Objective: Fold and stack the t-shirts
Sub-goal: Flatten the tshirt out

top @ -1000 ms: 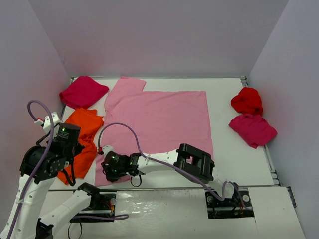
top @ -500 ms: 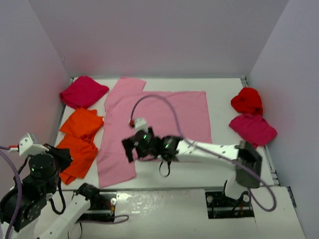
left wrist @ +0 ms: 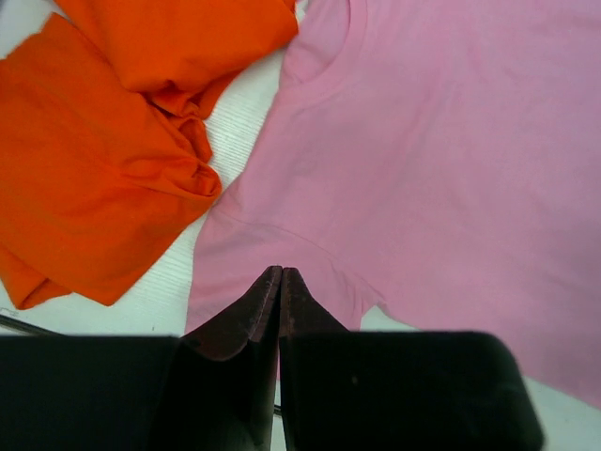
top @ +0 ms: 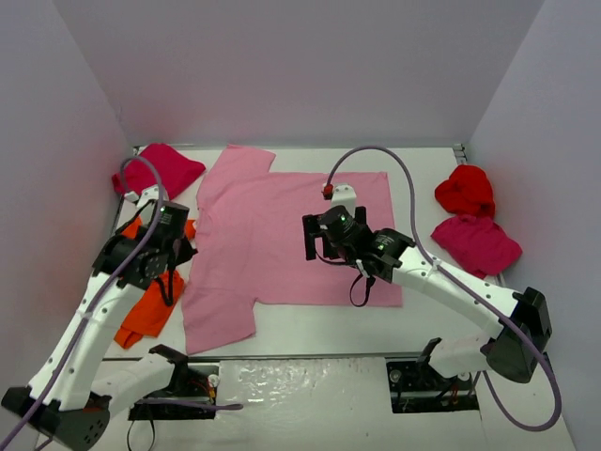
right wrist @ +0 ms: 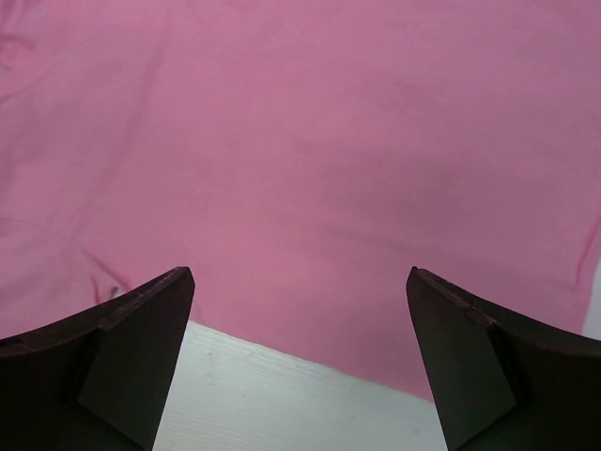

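A light pink t-shirt (top: pixel 291 235) lies spread flat in the middle of the table, one sleeve at the back left and one at the near left. My right gripper (top: pixel 319 242) hovers open above its middle; in the right wrist view the gripper (right wrist: pixel 300 291) is empty over the pink cloth (right wrist: pixel 300 141), near one of its edges. My left gripper (top: pixel 178 258) is shut on nothing at the shirt's left edge; in the left wrist view its tips (left wrist: pixel 281 274) point over the near sleeve of the pink shirt (left wrist: pixel 451 141). Orange t-shirts (left wrist: pixel 103 188) lie to the left.
A magenta t-shirt (top: pixel 158 171) is bunched at the back left. A red one (top: pixel 465 188) and another magenta one (top: pixel 475 244) lie crumpled at the right. The orange shirts (top: pixel 148 310) sit partly under my left arm. Walls enclose the table on three sides.
My right gripper has opened, left the near-left sleeve and drawn back right over the shirt's middle. The sleeve now lies flat. My left arm has swung from the near left up to the shirt's left edge.
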`<state>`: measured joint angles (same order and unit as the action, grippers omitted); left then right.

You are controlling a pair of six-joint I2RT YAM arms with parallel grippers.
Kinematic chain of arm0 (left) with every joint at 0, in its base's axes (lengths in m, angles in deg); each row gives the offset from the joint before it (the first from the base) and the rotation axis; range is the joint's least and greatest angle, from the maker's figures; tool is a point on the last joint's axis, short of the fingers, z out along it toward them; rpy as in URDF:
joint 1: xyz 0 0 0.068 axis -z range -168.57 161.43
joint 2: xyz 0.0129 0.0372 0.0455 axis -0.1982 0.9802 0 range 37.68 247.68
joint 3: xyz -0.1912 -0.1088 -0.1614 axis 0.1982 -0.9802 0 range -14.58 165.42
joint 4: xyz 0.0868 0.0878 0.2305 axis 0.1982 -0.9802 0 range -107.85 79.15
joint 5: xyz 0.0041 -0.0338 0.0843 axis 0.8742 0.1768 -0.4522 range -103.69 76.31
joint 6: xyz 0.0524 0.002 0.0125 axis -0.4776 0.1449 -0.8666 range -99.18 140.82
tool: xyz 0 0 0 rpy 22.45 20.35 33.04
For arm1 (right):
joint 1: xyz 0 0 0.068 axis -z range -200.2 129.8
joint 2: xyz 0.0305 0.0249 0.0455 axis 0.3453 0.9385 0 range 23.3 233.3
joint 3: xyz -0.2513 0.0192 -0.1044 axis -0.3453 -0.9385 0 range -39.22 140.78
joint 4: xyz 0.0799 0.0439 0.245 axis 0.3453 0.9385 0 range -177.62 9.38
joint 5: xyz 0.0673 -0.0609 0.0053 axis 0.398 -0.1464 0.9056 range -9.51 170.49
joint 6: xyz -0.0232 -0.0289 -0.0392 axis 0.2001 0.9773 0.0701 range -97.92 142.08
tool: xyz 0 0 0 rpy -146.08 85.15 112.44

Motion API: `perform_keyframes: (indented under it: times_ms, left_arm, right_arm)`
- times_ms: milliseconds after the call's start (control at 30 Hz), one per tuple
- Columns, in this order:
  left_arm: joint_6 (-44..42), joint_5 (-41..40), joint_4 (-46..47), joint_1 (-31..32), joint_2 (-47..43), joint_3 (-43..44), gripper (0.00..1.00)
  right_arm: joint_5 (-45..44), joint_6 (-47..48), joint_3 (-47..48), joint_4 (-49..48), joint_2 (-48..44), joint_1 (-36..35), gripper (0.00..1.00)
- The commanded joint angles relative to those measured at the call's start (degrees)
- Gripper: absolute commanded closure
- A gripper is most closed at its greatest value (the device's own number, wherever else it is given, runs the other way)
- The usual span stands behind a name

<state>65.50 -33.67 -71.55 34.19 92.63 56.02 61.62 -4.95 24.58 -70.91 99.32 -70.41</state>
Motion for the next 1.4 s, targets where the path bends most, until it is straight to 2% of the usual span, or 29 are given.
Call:
perform_keyframes:
  times_ms: [0,200,500,600,667,767,833,900,1033,1133,1233,1367]
  left_arm:
    - [-3.53,4.14,5.75,-0.34,4.35,0.92,1.0]
    - [-4.05,3.02,7.56,-0.43,7.88,0.69,1.0]
    - [-2.55,8.48,12.69,-0.52,7.26,-6.0,1.0]
    - [-1.02,10.27,13.97,-0.52,4.84,-8.97,1.0]
    - [-0.55,12.19,15.0,-0.52,2.4,-10.15,1.0]
    - [-0.1,14.56,14.14,-0.52,-0.78,-11.43,1.0]
    - [-0.41,15.09,13.23,-0.52,-1.67,-12.2,1.0]
    - [-1.4,15.12,10.93,-0.57,-4.02,-13.6,1.0]
    - [-1.02,12.84,9.18,-0.61,-3.87,-15.2,1.0]
    - [-0.36,14.19,12.25,-0.69,-2.41,-15.14,1.0]
    - [-1.26,13.48,14.66,-0.69,1.11,-12.68,0.99]
    - [-5.54,11.8,14.49,-1.15,10.87,-4.64,1.0]
  right_arm:
    - [-3.54,1.36,-0.49,0.33,-2.68,4.34,0.05]
    - [-1.08,2.07,-3.57,0.45,-6.15,10.55,0.05]
    - [2.98,0.05,-7.68,0.31,-6.3,15.74,0.07]
    - [12.84,0.38,-8.83,-1.86,-4.86,15.84,0.11]
    - [25.2,-1.87,-10.38,-6.55,-3.56,15.27,0.12]
    - [31.62,-5.1,-15.92,-12.4,-1.63,10.85,0.16]
    - [29.53,-4.96,-16.93,-11.98,-1.15,9.59,0.16]
    - [23.37,-4.17,-18.55,-9.73,-1.32,7.85,0.14]
    - [18.84,-4.29,-18.73,-9.67,-2.0,9.6,0.11]
    - [16.66,-2.11,-15.25,-9.69,0.24,12.64,0.11]
    - [15.74,0.52,-10.64,-9.76,3.27,14.35,0.11]
    - [16.01,3.91,-4.15,-10.16,8.71,18.46,0.11]
